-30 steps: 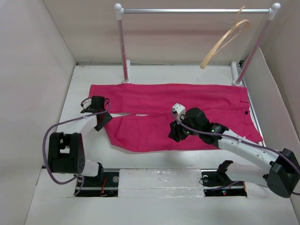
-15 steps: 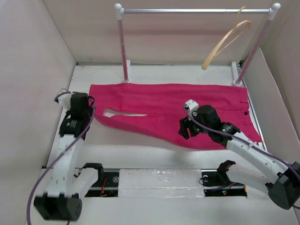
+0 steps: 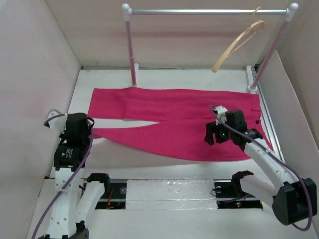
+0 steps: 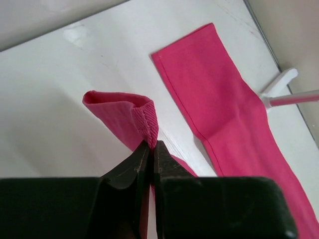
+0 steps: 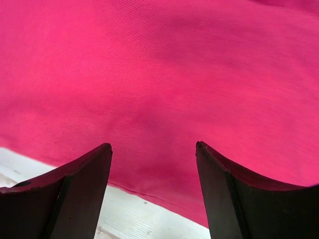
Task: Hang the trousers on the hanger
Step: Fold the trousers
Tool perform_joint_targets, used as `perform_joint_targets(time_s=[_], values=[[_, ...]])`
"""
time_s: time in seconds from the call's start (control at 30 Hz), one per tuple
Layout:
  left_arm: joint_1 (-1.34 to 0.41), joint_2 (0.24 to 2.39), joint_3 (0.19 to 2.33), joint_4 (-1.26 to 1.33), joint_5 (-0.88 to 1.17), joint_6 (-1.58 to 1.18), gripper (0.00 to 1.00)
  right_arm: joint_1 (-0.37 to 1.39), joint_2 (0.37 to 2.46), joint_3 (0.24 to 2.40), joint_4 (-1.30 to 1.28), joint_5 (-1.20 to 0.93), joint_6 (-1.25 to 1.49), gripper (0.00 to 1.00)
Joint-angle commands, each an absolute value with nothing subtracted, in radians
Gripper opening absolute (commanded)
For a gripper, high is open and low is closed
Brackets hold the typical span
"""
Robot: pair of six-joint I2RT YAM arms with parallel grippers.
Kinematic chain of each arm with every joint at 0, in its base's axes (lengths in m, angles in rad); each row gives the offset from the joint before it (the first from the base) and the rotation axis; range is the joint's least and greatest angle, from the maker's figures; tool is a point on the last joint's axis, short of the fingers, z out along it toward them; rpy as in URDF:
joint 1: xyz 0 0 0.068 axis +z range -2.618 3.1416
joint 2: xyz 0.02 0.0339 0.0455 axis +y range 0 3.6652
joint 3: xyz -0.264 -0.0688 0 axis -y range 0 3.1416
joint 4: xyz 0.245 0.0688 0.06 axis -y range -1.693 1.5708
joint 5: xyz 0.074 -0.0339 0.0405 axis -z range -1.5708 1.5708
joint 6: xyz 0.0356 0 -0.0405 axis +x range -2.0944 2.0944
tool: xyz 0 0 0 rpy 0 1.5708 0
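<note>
The magenta-pink trousers [image 3: 169, 117] lie spread flat across the white table, waist at the right, legs to the left. My left gripper [image 3: 88, 133] is shut on the hem of the near leg [image 4: 142, 117] and holds it lifted at the left. My right gripper [image 3: 213, 135] is open and empty, hovering over the near edge of the cloth [image 5: 159, 79] close to the waist. The pale tan wooden hanger [image 3: 235, 47] hangs tilted from the rail at the back right.
The white-and-silver clothes rail [image 3: 204, 11] stands at the back on two posts [image 3: 131, 50], with feet on the table [image 4: 279, 82]. Beige walls close in both sides. A foil-taped strip [image 3: 169, 189] runs along the near edge by the arm bases.
My left gripper has taken the near leg's hem and pulled it left and nearer, straightening the leg. My right gripper moved right toward the waist. The hanger swayed slightly.
</note>
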State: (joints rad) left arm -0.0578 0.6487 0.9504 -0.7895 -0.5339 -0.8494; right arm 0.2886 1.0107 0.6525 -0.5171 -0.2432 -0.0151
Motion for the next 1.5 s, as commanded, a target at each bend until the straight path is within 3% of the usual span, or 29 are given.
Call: perform_joint_targets(time_s=[0.0, 0.2, 0.3, 0.43, 0.47, 0.6, 0.7, 0.8, 1.1, 1.27, 1.37, 1.47], values=[[-0.054, 0.679, 1.012, -0.704, -0.653, -0.815, 0.0, 0.198, 0.925, 0.641, -0.537, -0.253, -0.029, 0.74], [-0.054, 0.77, 1.06, -0.582, -0.805, -0.698, 0.0, 0.072, 0.894, 0.673, -0.603, -0.198, 0.043, 0.77], [-0.054, 0.785, 1.071, -0.511, -0.709, -0.647, 0.0, -0.004, 0.887, 0.657, -0.617, -0.092, 0.123, 0.78], [-0.124, 0.747, 1.011, -0.489, -0.609, -0.656, 0.0, -0.205, 0.965, 0.631, -0.606, -0.054, 0.204, 0.72], [-0.158, 0.712, 0.964, -0.489, -0.582, -0.657, 0.0, -0.37, 0.994, 0.63, -0.607, -0.07, 0.221, 0.69], [-0.238, 0.681, 0.924, -0.496, -0.549, -0.661, 0.0, -0.566, 1.074, 0.649, -0.606, -0.034, 0.241, 0.68], [-0.296, 0.654, 0.896, -0.511, -0.572, -0.65, 0.0, -0.806, 1.143, 0.658, -0.626, 0.055, 0.25, 0.68], [-0.342, 0.626, 0.881, -0.508, -0.641, -0.626, 0.0, -0.929, 1.207, 0.653, -0.621, 0.071, 0.197, 0.68], [-0.396, 0.618, 0.914, -0.502, -0.813, -0.537, 0.0, -0.94, 1.207, 0.667, -0.605, 0.049, 0.198, 0.69], [-0.396, 0.626, 0.917, -0.466, -0.88, -0.485, 0.0, -0.858, 1.255, 0.655, -0.558, 0.044, 0.239, 0.68], [-0.396, 0.633, 0.896, -0.434, -0.923, -0.454, 0.0, -0.828, 1.275, 0.64, -0.545, 0.051, 0.27, 0.64], [-0.396, 0.655, 0.89, -0.442, -0.954, -0.483, 0.0, -0.778, 1.253, 0.626, -0.537, 0.086, 0.317, 0.5]])
